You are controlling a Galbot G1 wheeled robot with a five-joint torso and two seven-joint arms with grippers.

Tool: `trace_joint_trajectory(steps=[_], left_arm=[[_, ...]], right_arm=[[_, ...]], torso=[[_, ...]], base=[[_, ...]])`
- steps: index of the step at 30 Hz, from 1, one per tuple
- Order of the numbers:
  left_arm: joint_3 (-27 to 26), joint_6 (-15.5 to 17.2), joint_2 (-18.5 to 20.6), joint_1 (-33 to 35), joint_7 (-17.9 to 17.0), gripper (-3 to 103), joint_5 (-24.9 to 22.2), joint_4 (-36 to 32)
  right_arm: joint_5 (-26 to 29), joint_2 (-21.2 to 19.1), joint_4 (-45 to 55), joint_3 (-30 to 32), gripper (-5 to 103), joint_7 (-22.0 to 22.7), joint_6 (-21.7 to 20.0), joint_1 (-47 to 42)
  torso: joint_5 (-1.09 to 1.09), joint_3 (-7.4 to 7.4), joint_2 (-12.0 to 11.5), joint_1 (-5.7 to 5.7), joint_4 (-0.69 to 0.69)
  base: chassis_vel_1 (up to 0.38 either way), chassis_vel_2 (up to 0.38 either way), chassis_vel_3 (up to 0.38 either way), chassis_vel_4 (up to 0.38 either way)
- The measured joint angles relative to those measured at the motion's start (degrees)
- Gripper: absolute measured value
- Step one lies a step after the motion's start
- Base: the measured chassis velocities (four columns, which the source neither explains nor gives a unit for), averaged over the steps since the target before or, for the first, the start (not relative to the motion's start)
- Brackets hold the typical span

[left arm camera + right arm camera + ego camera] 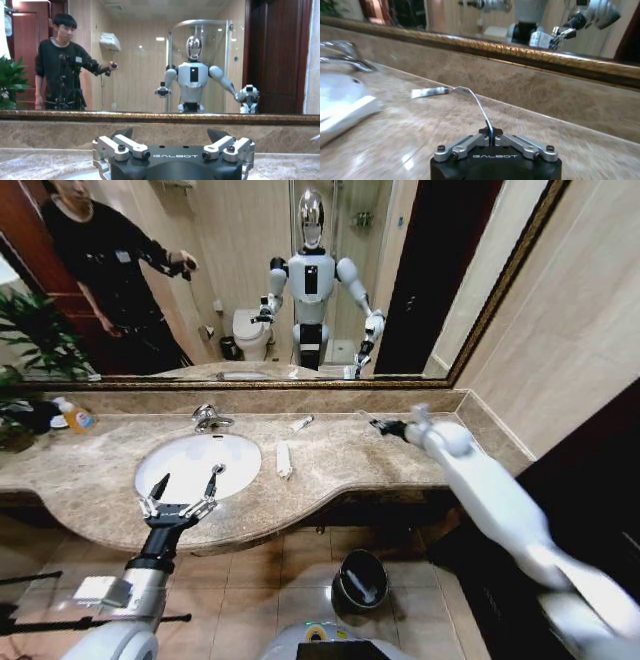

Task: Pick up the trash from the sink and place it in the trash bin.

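Jaws on the left gripper [187,483] are spread wide with nothing in them, hanging over the near rim of the sink [160,460]. Down on the floor in front of that sink's counter sits the trash bin [360,579]. Just right of the basin lies a flat white packet [284,459], with a small tube [301,423] behind it. Further right, the right gripper [385,426] is pinched tight on a thin wrapper [476,103] by the backsplash.

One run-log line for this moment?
right gripper: shut on thin wrapper above counter | left gripper: open over sink | trash bin: on floor
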Motion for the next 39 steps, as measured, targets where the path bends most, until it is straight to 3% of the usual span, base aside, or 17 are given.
trace_joint_trajectory(steps=[1,2,5,7,9,10,13,14,16,17,20,21,24,25,34,37,39], left_arm=[[0.00,0.00,0.00,0.00,-0.03,100,0.00,0.00],[0.00,0.00,0.00,0.00,-0.02,100,0.00,0.00],[0.00,0.00,0.01,0.00,-0.03,100,0.00,0.01],[0.00,0.00,0.00,0.00,-0.03,100,0.00,0.01],[0.00,0.00,0.01,0.00,-0.03,100,0.00,0.00],[0.00,0.00,0.01,0.00,-0.03,100,0.00,0.00],[0.00,0.00,0.01,0.00,-0.03,100,0.00,0.00],[0.00,0.00,0.01,0.00,-0.03,100,0.00,0.00],[-0.01,0.00,0.00,0.00,-0.03,100,0.00,0.00],[0.00,0.00,0.01,0.00,-0.03,100,0.00,0.01],[0.00,0.00,0.01,0.00,-0.03,100,0.00,0.01],[0.00,0.00,0.01,0.00,-0.03,100,0.00,0.00],[-0.01,0.00,0.01,0.00,-0.03,100,0.00,0.00],[0.00,0.00,0.01,0.00,-0.02,100,0.00,0.00],[0.00,0.00,0.00,0.00,-0.03,100,0.00,0.00],[0.00,0.00,0.01,0.00,-0.03,100,0.00,0.00],[-0.01,0.00,0.01,0.00,-0.03,100,0.00,0.00]], right_arm=[[0.84,-1.15,4.96,7.88,1,-2.76,1.78,-9.38],[1.09,-1.27,7.09,11.67,1,-4.64,2.74,-14.26],[-2.22,1.67,12.02,25.13,1,-15.18,6.84,-32.98],[-3.22,2.73,12.24,26.61,1,-16.99,8.22,-35.57],[-7.25,6.99,12.08,29.57,1,-22.39,15.06,-43.49],[-7.25,6.99,12.08,29.57,1,-22.39,15.06,-43.49],[-14.53,12.67,8.26,28.38,1,-24.14,25.93,-51.59],[-14.53,12.67,8.26,28.38,1,-24.14,25.93,-51.59],[-18.65,15.22,3.86,26.02,1,-24.09,31.34,-52.18],[-22.15,17.56,-0.97,23.58,1,-23.26,36.22,-51.37],[-24.82,19.66,-5.50,21.70,1,-21.92,39.56,-49.70],[-28.17,22.27,-12.33,19.54,1,-19.99,42.95,-46.12],[-31.36,24.15,-18.52,18.32,1,-18.42,46.12,-42.72],[-34.72,26.01,-25.22,17.76,1,-18.00,49.18,-39.22],[-44.21,33.68,-47.54,17.49,1,-18.70,53.44,-27.36],[-45.08,34.80,-50.17,17.53,0,-18.08,53.85,-25.82],[-45.94,35.95,-51.49,17.35,5,-16.59,54.62,-24.83]], torso=[[-0.01,0.00,0.00,0.00,-0.01],[-0.03,0.00,0.00,0.00,0.00],[-0.04,-0.01,0.01,-0.01,-0.01],[-0.04,-0.01,0.01,-0.01,-0.01],[-0.01,-0.01,0.01,-0.01,0.00],[-0.01,-0.01,0.01,-0.01,0.00],[-0.07,0.00,0.01,0.00,0.00],[-0.07,0.00,0.01,0.00,0.00],[-0.04,0.00,0.01,0.00,0.00],[0.00,0.00,0.01,0.00,0.00],[-0.01,0.01,0.00,0.00,0.00],[-0.03,0.01,0.00,0.01,0.01],[-0.04,0.01,0.00,0.01,0.02],[-0.01,0.01,-0.01,0.01,0.03],[-0.03,0.01,-0.01,0.02,0.02],[-0.03,0.01,-0.01,0.02,0.02],[-0.06,0.01,-0.01,0.02,0.01]], base=[[0.000,0.000,0.000,0.000],[0.000,0.000,0.000,0.000],[0.000,0.000,0.000,0.000],[0.000,0.000,0.000,0.000],[0.000,0.000,0.000,0.000],[0.000,0.000,0.000,0.000],[0.000,0.000,0.000,0.000],[0.000,0.000,0.000,0.000],[0.000,0.000,0.000,0.000],[0.000,0.000,0.000,0.000],[0.000,0.000,0.000,0.000],[0.000,0.000,0.000,0.000],[0.000,0.000,0.000,0.000],[0.000,0.000,0.000,0.000],[0.000,0.000,0.000,0.000],[0.000,0.000,0.000,0.000],[0.000,0.000,0.000,0.000]])
